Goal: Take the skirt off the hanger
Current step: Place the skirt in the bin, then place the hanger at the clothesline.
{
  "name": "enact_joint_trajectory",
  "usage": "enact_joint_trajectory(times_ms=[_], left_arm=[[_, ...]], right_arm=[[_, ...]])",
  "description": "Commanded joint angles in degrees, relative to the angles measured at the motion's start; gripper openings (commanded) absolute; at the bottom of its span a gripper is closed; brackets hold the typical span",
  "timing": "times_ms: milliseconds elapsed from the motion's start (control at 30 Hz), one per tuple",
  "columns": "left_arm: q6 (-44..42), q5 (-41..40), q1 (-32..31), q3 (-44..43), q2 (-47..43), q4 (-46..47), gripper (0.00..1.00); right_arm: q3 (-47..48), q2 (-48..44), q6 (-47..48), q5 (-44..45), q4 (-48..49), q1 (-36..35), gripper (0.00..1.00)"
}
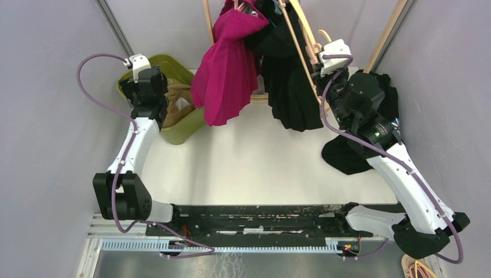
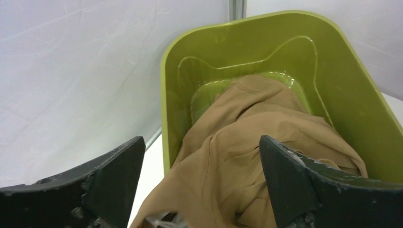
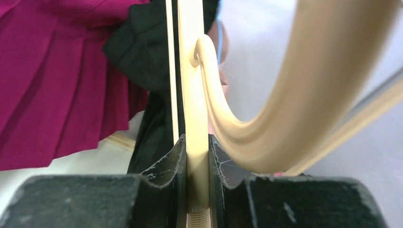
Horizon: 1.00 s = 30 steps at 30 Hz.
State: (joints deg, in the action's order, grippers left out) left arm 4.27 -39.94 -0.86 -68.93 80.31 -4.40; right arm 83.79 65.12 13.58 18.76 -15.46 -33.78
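We note the left gripper poised above the green bin at the far left of the table, its two fingers spread wide apart with nothing between them. Directly below, in the left wrist view, the tan skirt lies crumpled inside the bin; its cloth fills most of the bottom and spills over the near rim toward the camera. The skirt touches neither finger. On the other side, the right gripper is raised at the far right, and its fingers are clamped tight on a straight pale bar of the hanger, which runs upright between the pads. A curved pale wooden piece sweeps off to the right in front of it; we cannot tell whether it belongs to the same hanger. From overhead we record a magenta skirt and a black garment hanging side by side at the back, touching each other. A dark cloth lies on the table beside the right arm.
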Motion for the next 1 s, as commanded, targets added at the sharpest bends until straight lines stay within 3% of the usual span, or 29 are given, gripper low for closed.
enact_joint_trajectory(times_ms=[0,200,433,733,967], left_arm=[[3.5,3.9,-1.8,-2.5,-1.7,-1.5,0.98],[4.5,10.7,-9.0,-6.1,-1.3,-9.2,0.99],[7.3,13.2,-17.8,-4.0,-3.1,-12.0,0.99],[3.2,8.8,-19.7,-3.3,-5.3,-13.7,0.99],[3.5,9.0,-20.2,-2.9,-7.8,-15.1,0.99]], right_arm=[[3.0,-2.1,4.1,8.5,1.6,0.2,0.01],[3.7,-3.1,7.7,13.4,1.8,0.3,0.01],[3.8,-5.7,6.5,18.4,-3.8,0.2,0.01],[-2.5,-12.6,4.2,25.5,-10.3,0.2,0.01],[-6.8,-10.8,-1.7,27.0,-11.8,0.3,0.01]])
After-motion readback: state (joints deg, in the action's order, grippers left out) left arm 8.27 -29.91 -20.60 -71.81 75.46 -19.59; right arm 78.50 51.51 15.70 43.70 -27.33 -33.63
